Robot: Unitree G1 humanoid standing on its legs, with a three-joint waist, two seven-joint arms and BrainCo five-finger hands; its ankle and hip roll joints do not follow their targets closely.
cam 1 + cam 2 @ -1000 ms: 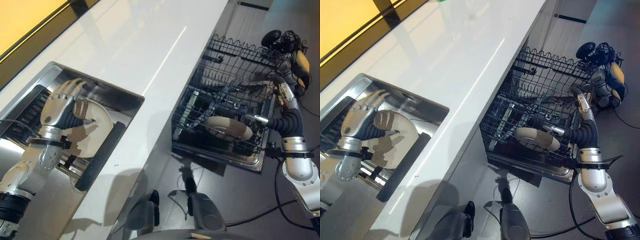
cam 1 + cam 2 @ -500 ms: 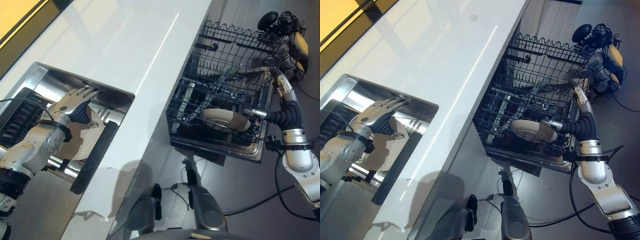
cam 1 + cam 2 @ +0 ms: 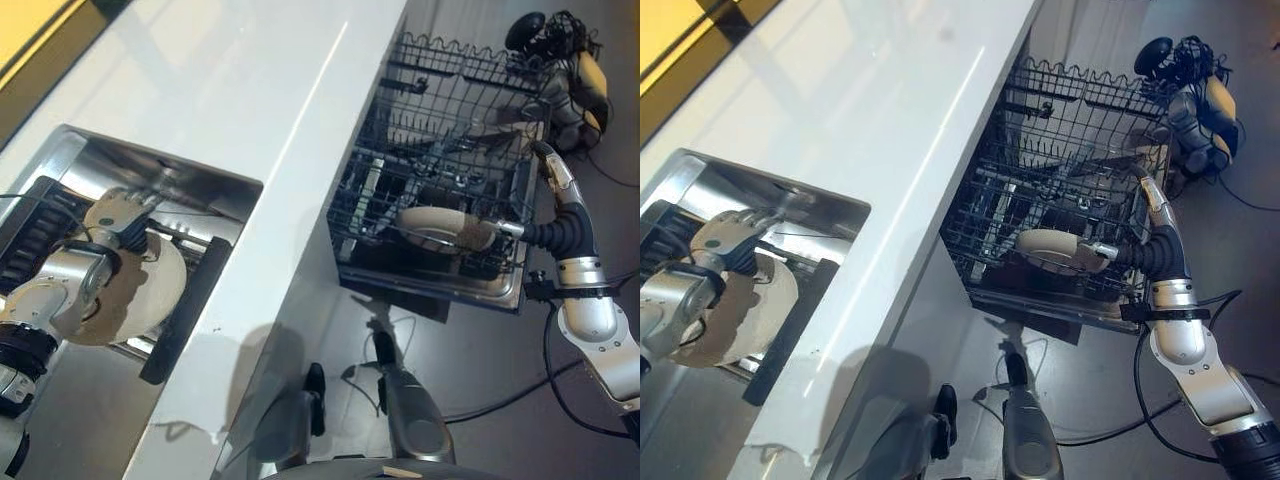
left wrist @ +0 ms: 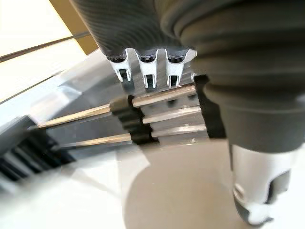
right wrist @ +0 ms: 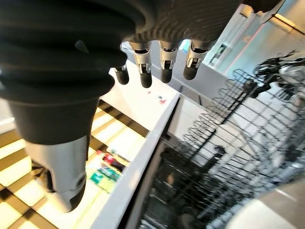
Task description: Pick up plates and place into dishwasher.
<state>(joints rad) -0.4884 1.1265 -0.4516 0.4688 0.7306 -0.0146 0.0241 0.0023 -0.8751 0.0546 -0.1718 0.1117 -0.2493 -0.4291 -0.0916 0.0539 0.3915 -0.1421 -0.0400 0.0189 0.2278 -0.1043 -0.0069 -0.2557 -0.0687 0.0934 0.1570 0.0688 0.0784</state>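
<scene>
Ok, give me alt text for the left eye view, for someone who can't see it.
The robot's left hand is open at a pale plate in a steel sink set in a white counter. Its right hand is open beside an open dishwasher rack holding another plate.

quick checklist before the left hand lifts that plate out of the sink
1. Left hand on the plate: ok, it rests at the plate's far edge inside the sink.
2. Grip closed round the plate: not yet; in the left wrist view the hand is open, the fingers past the edge.
3. Dishwasher rack pulled out: ok, it stands open beside the white counter.
4. Room in the rack: ok, one plate already lies in the lower basket with bare wires around it.
5. Right hand out of the way: ok, open at the rack's outer edge, holding nothing.
</scene>
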